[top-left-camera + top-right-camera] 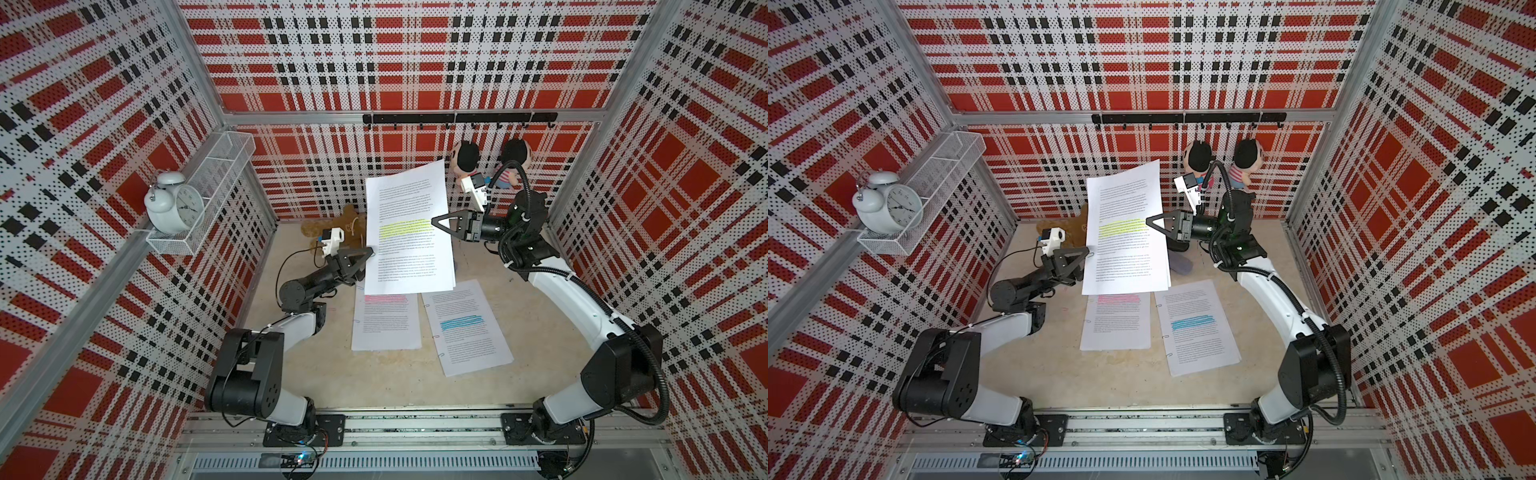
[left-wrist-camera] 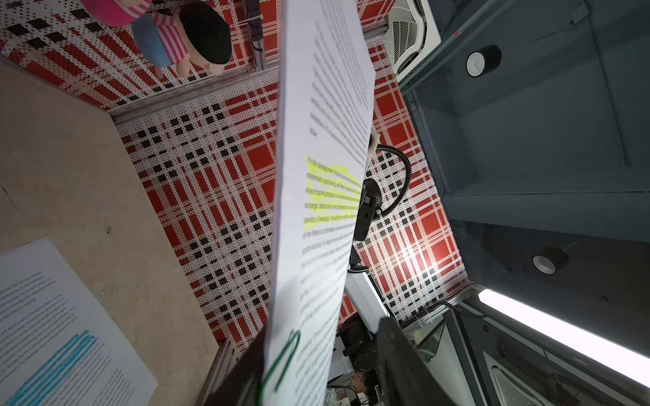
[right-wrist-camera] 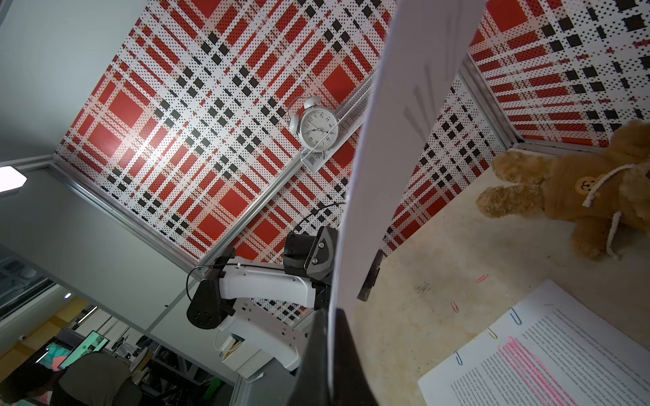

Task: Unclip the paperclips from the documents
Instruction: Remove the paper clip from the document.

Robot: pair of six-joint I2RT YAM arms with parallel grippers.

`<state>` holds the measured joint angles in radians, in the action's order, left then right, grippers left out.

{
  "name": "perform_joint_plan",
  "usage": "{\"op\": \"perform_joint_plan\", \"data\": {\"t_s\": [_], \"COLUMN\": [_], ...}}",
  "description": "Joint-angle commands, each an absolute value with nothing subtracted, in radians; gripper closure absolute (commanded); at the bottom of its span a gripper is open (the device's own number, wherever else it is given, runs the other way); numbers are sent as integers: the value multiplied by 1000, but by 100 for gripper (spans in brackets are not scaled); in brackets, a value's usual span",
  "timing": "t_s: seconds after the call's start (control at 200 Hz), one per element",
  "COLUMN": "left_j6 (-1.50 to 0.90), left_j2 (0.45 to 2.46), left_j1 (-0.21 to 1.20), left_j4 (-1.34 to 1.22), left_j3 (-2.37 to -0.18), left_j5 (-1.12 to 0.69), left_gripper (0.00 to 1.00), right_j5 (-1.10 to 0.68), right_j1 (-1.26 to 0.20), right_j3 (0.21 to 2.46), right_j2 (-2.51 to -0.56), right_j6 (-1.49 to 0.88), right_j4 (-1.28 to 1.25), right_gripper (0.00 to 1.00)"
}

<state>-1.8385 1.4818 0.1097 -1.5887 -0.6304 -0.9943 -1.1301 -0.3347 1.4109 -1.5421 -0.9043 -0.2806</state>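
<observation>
Yellow-banded document [image 1: 407, 199] was held aloft above tabletop [image 1: 374, 382], right fingers [image 3: 316, 358] clamped on one edge, left fingers [image 2: 404, 351] part-open astride the green paperclip [image 2: 281, 362] opposite; thin slippery wire on limp paper, probably best pinched at its outer loop.

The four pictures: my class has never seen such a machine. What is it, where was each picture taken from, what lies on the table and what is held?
Two robot arms stand at a table. Two pictures look down from above; the other two come from cameras on the arms' wrists. The right fingers, shut, hold up the yellow-highlighted document by one edge. The left fingers sit either side of its opposite edge, at a green paperclip, seemingly not clamped yet. The pink-highlighted document and blue-highlighted document lie flat on the table.
</observation>
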Motion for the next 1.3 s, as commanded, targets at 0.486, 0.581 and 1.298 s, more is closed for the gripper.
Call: {"op": "perform_joint_plan", "data": {"t_s": [0.486,0.581,1.298], "left_j6": [-1705,-1681,-1518], "left_j2": [1399,1380,1312], "left_j1": [38,18,-6], "left_j4": [-1514,-1479,-1271], "left_j3": [-610,-594,-551], "left_j5": [-1032,-1035,-990], "left_gripper": [100,100,100], "right_j5": [-1122,-1124,-1115], "right_j1": [-312,-296,-271], "right_j3": [1470,1464,1377], "right_j2": [-1511,-1498,-1436], "right_j6": [-681,-669,-692], "right_j4": [-35,-22,-71], "right_gripper": [100,100,100]}}
